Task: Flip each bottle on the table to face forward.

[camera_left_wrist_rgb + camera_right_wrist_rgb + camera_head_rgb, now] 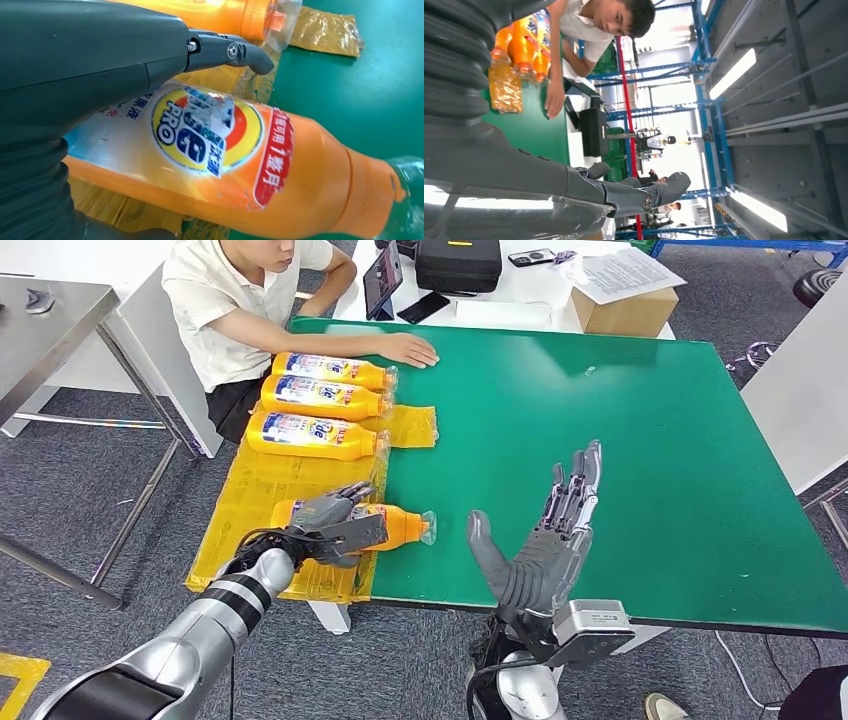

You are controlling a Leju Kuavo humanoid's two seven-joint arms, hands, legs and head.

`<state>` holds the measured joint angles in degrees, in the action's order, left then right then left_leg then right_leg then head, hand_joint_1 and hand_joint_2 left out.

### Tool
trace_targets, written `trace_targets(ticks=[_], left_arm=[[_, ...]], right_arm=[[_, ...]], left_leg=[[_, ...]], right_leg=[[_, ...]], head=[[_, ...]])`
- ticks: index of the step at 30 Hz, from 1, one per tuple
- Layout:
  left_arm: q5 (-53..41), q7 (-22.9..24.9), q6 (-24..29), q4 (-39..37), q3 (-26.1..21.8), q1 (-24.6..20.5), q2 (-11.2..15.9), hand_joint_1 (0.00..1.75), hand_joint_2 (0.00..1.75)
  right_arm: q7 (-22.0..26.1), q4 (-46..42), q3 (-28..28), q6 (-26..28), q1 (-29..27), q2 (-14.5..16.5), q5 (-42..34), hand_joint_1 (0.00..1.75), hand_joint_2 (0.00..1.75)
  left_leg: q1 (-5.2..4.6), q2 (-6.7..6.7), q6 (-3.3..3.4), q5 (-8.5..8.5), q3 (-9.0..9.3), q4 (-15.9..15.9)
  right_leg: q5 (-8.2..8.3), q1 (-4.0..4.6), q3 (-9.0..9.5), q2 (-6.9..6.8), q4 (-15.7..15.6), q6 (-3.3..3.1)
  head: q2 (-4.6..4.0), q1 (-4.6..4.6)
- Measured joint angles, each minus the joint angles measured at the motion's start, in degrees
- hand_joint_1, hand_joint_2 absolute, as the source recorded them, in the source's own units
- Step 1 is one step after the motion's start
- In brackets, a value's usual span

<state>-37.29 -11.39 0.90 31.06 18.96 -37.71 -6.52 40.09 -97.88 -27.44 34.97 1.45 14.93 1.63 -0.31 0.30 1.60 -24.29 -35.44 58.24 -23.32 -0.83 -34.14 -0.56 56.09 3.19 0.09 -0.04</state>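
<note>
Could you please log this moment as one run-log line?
left hand: open, at nearest bottle | right hand: open, raised over table | three bottles: label up

The head view is bright and evenly lit from overhead, sharp across the frame, with a pale sheen on the green table (650, 440) toward 12 o'clock and soft shadows. The left wrist view is close and slightly soft; glare whitens the label of the orange bottle (250, 165), and the dark left hand (90, 65) at 9 o'clock is underexposed. In the right wrist view, ceiling strip lights (734, 72) toward 3 o'clock blow out, and the background at centre is overexposed.
</note>
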Motion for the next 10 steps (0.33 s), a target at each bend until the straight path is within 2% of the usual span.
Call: trace_targets(ticks=[6, 10], left_arm=[[-0.87, -0.17, -0.21, -0.20, 1.08, -0.04, -0.12, 0.00, 1.75], [-1.04, -1.30, 2.61, -0.14, 1.51, 0.57, -0.21, 0.00, 1.75]], right_arm=[[0.00, 1.38, 0.25, -0.50, -0.01, 0.00, 0.04, 0.00, 1.75], [0.00, 1.88, 0.45, -0.61, -0.03, 0.00, 0.26, 0.00, 1.75]], left_leg=[[0.00, 0.00, 0.00, 0.00, 0.01, 0.00], [0.00, 0.00, 0.00, 0.00, 0.01, 0.00]], right_leg=[[0.00, 0.00, 0.00, 0.00, 0.00, 0.00], [0.00, 0.00, -0.01, 0.01, 0.01, 0.00]], head=[[0.00, -0.01], [0.00, -0.01]])
